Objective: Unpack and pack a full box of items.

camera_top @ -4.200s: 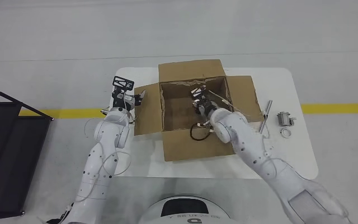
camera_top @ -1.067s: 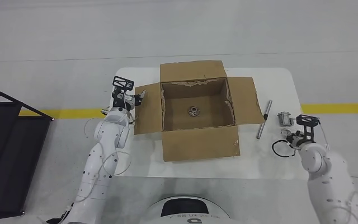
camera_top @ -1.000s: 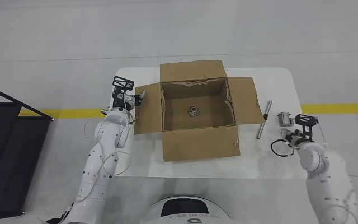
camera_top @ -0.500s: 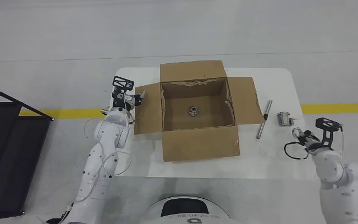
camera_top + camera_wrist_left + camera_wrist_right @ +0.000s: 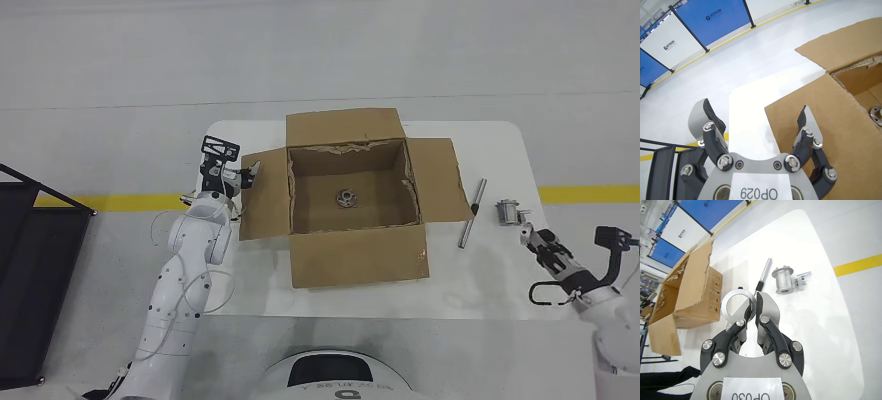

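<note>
That metal part (image 5: 345, 196) down in the box (image 5: 355, 258) is too small to tell. The ring (image 5: 724, 308) is partly hidden between the right fingers (image 5: 770, 308).

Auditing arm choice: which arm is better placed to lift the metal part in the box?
Probably left: left gripper open beside the box holding the metal part; right gripper is shut on a ring, farther off.
</note>
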`<state>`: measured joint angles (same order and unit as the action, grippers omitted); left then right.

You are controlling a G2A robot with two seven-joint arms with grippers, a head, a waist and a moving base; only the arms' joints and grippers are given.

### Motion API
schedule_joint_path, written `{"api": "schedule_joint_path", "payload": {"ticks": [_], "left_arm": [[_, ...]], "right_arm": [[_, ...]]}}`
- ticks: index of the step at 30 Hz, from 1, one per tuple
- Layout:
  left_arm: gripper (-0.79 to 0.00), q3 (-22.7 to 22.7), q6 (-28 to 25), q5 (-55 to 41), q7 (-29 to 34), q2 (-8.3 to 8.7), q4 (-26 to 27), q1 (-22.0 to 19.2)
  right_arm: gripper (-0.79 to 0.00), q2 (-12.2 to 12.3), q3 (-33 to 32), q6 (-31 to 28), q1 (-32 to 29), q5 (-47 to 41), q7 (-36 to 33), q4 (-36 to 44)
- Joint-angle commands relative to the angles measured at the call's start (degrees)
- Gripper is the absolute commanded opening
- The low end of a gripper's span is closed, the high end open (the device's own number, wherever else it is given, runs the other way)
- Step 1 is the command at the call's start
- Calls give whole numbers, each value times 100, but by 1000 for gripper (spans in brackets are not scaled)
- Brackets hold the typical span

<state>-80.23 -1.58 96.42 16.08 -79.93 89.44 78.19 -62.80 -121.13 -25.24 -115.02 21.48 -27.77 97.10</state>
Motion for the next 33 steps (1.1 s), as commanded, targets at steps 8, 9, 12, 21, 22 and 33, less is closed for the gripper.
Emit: {"api": "schedule_joint_path", "payload": {"ticks": [8, 9, 12, 21, 22, 33], "left_arm": [[0, 0, 0, 0, 0, 0, 0, 0], [0, 0, 0, 0, 0, 0, 0, 0], [0, 0, 0, 0, 0, 0, 0, 0], [0, 0, 0, 0, 0, 0, 0, 0], [0, 0, 0, 0, 0, 0, 0, 0], [0, 0, 0, 0, 0, 0, 0, 0]], "right_arm": [[-785, -4, 1, -14, 12, -1, 67, 8], [-785, -10, -1, -178, -5, -103, 138, 94], [-785, -25, 142, -667, -77, -448, 77, 521], [-785, 48, 1655, 437, 884, -320, -1485, 2157], [-785, 53, 1884, 684, 1076, -128, -1615, 2224], [-785, -177, 5067, 3227, 3370, 2766, -1543, 1411]]}}
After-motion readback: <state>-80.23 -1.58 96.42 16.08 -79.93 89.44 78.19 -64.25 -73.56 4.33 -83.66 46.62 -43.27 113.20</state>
